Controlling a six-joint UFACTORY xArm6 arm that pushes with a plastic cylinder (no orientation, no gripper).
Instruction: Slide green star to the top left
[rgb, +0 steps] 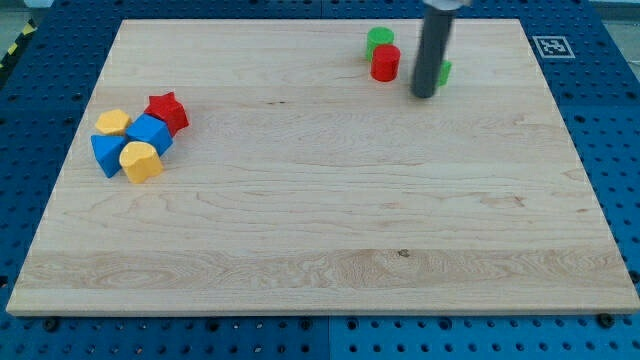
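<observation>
The green star (443, 71) lies near the view's top, right of centre, mostly hidden behind my rod; only a green sliver shows at the rod's right side. My tip (424, 95) rests on the board just left of and below that sliver, touching or nearly touching the star. A red cylinder (385, 63) stands just left of the rod, with a green cylinder (379, 41) right behind it toward the view's top.
A cluster sits at the view's left: a red star (167, 111), a yellow hexagon (113, 122), a blue block (150, 132), a blue triangle-like block (104, 153) and a yellow block (141, 161). The wooden board (320, 250) lies on a blue pegboard.
</observation>
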